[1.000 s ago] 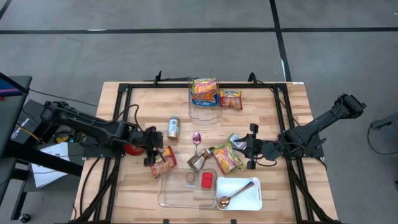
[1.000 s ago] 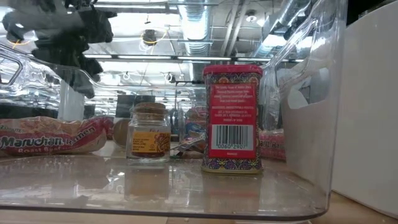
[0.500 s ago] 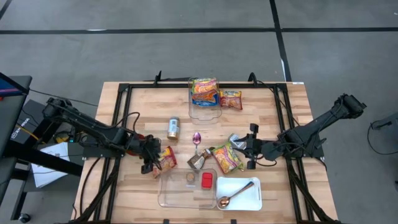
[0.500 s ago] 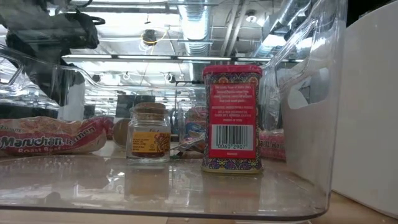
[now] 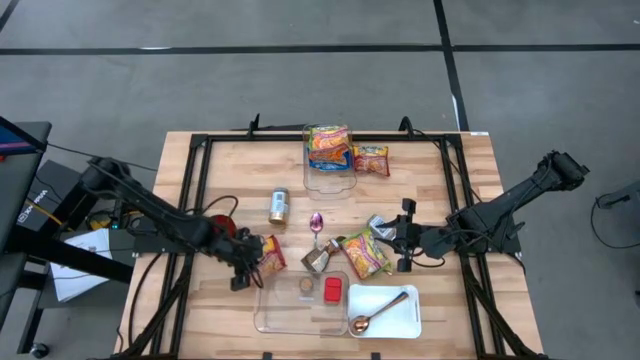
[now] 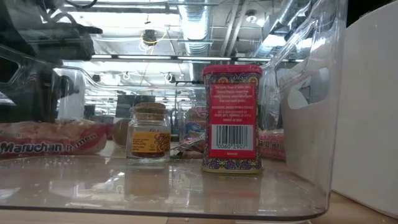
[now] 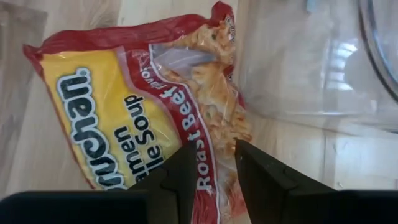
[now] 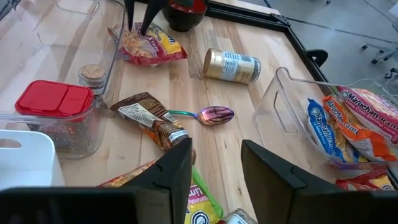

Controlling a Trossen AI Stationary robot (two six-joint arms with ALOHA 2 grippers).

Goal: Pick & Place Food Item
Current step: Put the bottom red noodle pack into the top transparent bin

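Observation:
A red-and-yellow Maruchan ramen packet [image 5: 267,254] lies flat on the wood table, left of a clear container [image 5: 268,312]. It also shows in the left wrist view [image 7: 124,106] and the low view [image 6: 50,138]. My left gripper [image 5: 246,268] is open and low over the packet, its two fingers [image 7: 180,177] straddling the packet's red "Roast Beef" band. My right gripper [image 5: 403,240] waits open and empty at the table's right, near another ramen packet [image 5: 366,254]. My left gripper comes slanting down from the table's left onto the ramen packet's edge nearest the clear container [image 7: 214,134]. The open fingers stand on either side of the red band. The fingertips hide the place of contact. The packet lies on the table.
The clear container holds a small spice jar [image 5: 306,287] and a red tin [image 5: 332,290]. A white tray with a spoon [image 5: 385,310] stands beside it. A gold can [image 5: 279,205], a purple spoon [image 5: 317,222], a brown packet [image 5: 318,260] and a far bin of ramen [image 5: 328,150] lie around.
My left gripper has gone down and toward the table's near edge, onto the ramen packet. In the low view the packet's near side has sunk and shifted toward the picture's left.

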